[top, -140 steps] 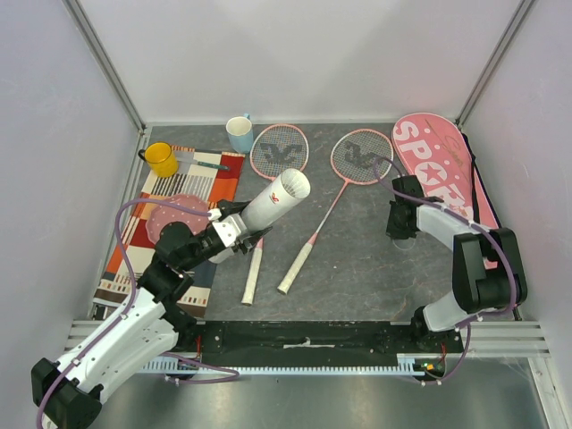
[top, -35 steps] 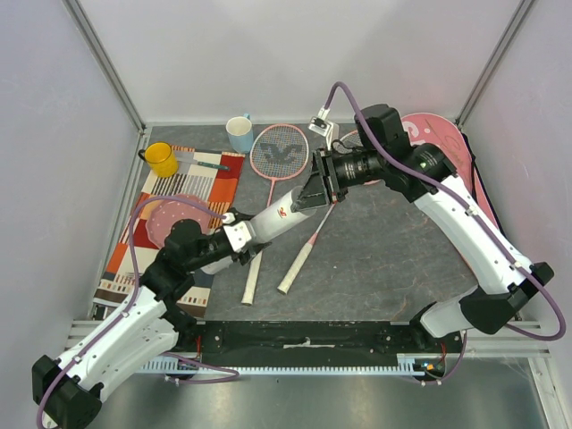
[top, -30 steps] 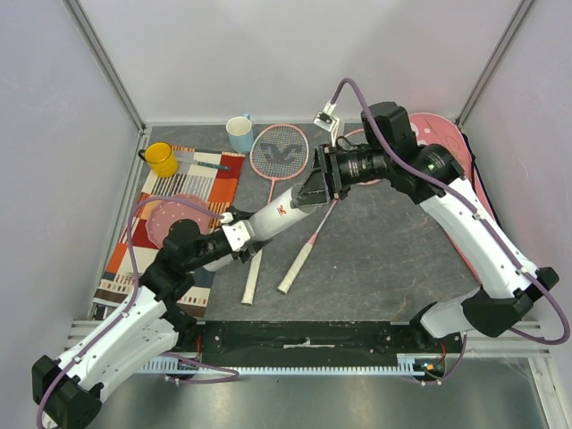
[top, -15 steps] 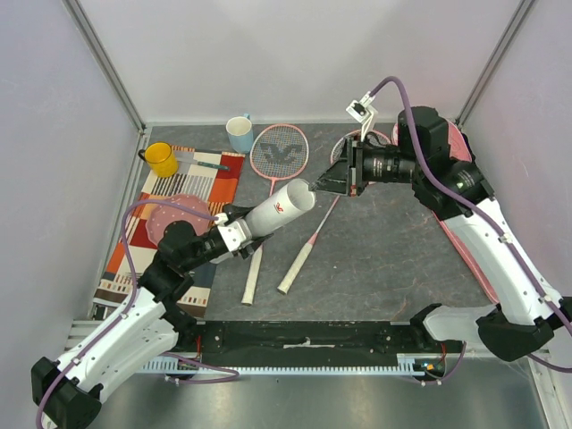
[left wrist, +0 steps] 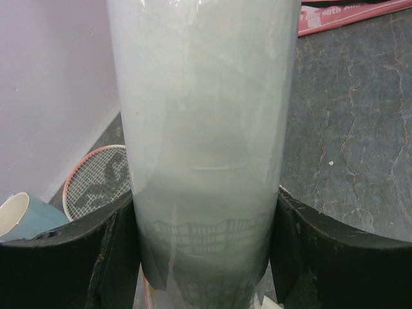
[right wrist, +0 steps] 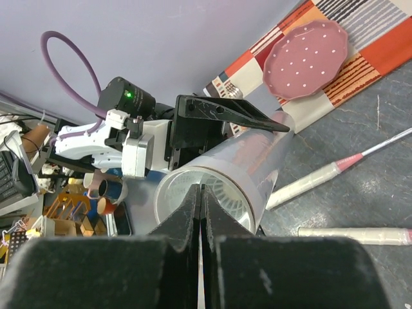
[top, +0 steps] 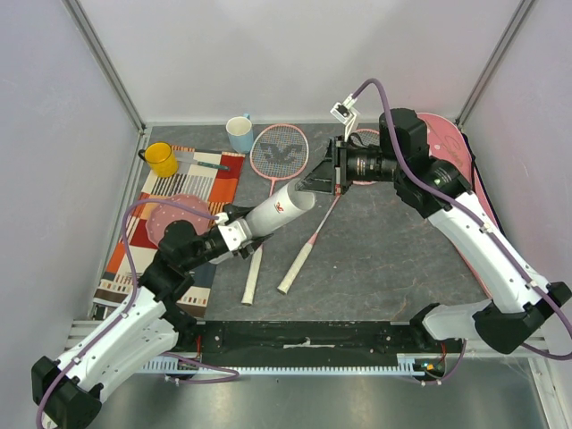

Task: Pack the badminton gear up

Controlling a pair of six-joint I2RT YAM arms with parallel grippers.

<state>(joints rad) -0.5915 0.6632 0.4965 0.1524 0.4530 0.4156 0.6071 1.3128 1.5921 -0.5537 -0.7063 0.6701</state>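
tube [left wrist: 206,129]: smooth, glossy, translucent whitish plastic | left gripper [left wrist: 206,199] fingers [left wrist: 341,257]: matt black plastic, faintly scuffed | table [left wrist: 347,129]: matt dark grey, rough, cracked stone look | mat [right wrist: 380,45]: woven striped cloth, matt | plate [right wrist: 306,58]: matt pink, dotted | yellow mug [top: 162,159]: glossy glaze | racket handle [right wrist: 309,180]: white, matt wrap

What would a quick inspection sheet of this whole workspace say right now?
Surface: dark grey table.
Job's things: white tube held off the table; one racket and a second racket lie flat; pink bag far right.
Clutter: blue mug, yellow mug, striped mat, pink plate.
Grippers: left gripper clamps the tube; right gripper shut at its mouth.
Cables: purple cables loop over both arms.
Surroundings: plain pale walls.
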